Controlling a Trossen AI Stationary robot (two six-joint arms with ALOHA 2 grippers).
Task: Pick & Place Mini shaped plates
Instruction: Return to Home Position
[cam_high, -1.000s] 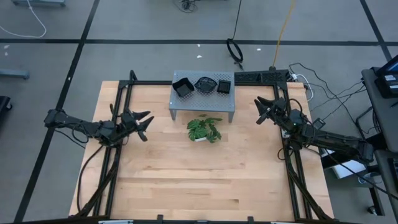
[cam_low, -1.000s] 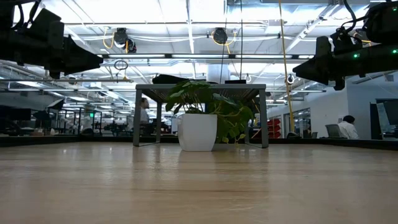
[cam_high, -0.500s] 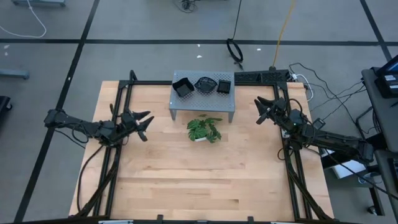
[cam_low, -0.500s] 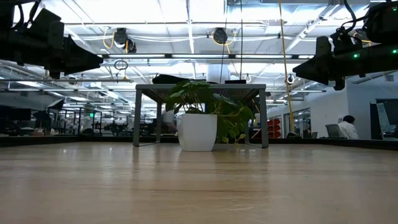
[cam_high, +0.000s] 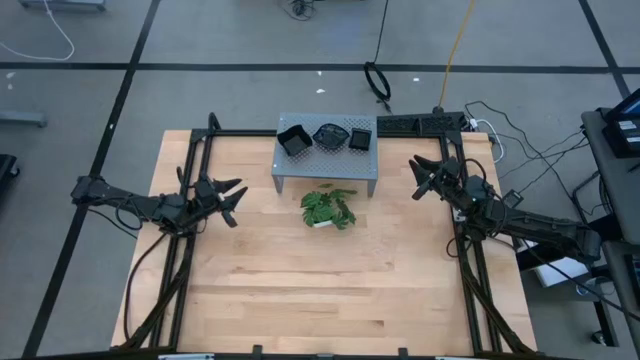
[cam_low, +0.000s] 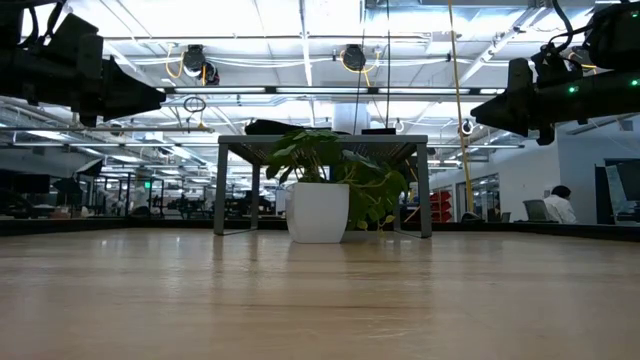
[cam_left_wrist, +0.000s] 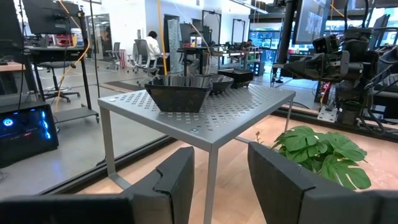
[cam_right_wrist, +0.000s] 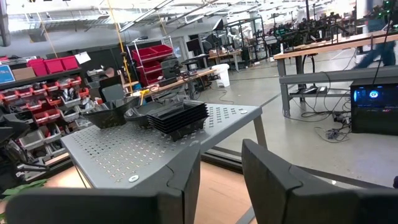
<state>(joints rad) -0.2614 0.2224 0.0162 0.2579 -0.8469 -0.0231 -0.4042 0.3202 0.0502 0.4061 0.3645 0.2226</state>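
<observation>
I see the mini shaped plates (cam_high: 328, 136) stacked on the grey stand (cam_high: 340, 168), lying inward between my arms; left end effector (cam_high: 235, 202) and right end effector (cam_high: 419, 177) hang spread apart, empty, about equally near

The light wooden desk (cam_high: 300, 290) carries a grey perforated metal stand (cam_high: 325, 165) on its legs near the far edge. A green leafy plant (cam_high: 328, 208) in a white pot (cam_low: 318, 212) sits just in front of the stand. On the stand's top the mini shaped plates (cam_left_wrist: 179, 92), glossy black, sit in three groups side by side: a deep square stack (cam_high: 293, 140) at the left end, a rounded wavy-edged pile (cam_high: 328, 134) in the middle and a flatter square stack (cam_high: 360, 138) at the right end.
</observation>
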